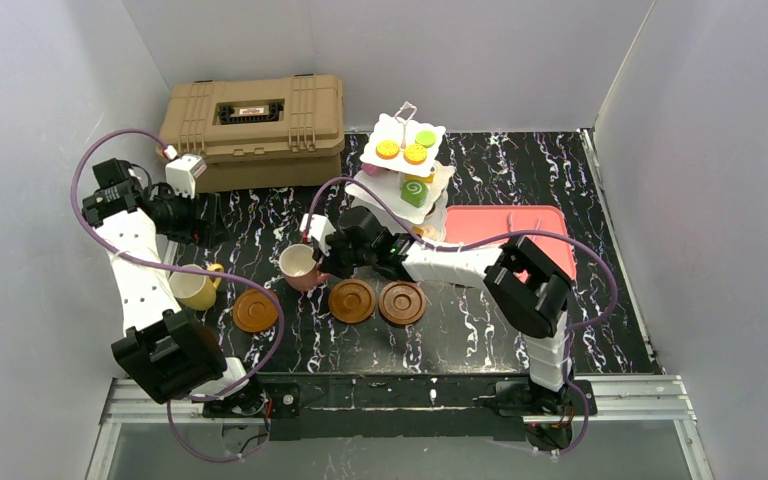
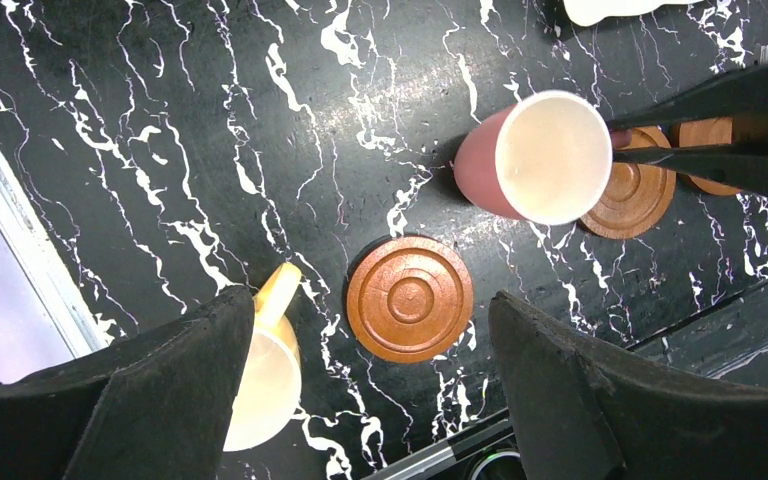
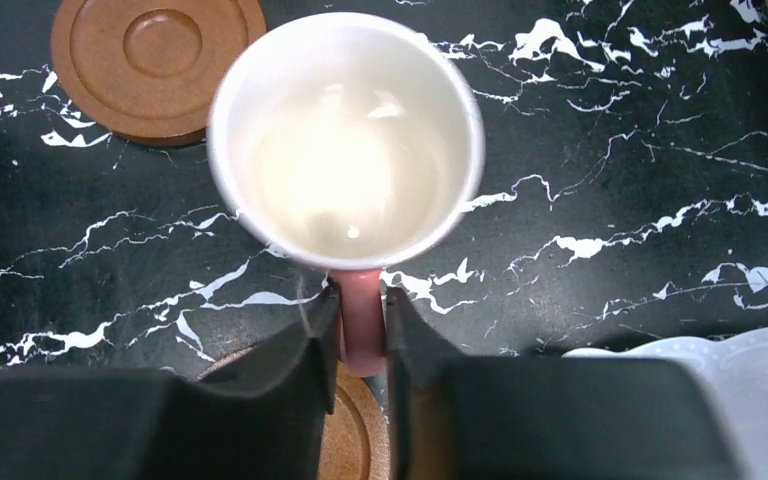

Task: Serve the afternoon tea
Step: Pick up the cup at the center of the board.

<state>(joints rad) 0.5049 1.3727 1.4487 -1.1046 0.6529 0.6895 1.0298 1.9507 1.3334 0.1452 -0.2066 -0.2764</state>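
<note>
Right gripper is clamped on the handle of the pink cup, one finger on each side of it. The cup's mouth faces up and the inside is white and empty. It sits left of the middle of the black marbled tabletop; I cannot tell whether its base rests on the surface. Left gripper hangs with jaws spread wide and nothing between them, above the tabletop's near left part. Below it I see the left saucer, and the yellow cup just beside that, partly hidden behind one finger. The yellow cup stands upright near the left edge, handle towards the saucer. Three round brown saucers lie in a row along the near edge; the middle saucer and right saucer lie close together, just nearer than the pink cup. The white three-tier stand stands towards the far edge, at mid-width, carrying toy pastries on its top and middle plates. A tan hard case fills the far left corner. A pink-red tray lies flat towards the right edge, partly under the right arm
</note>
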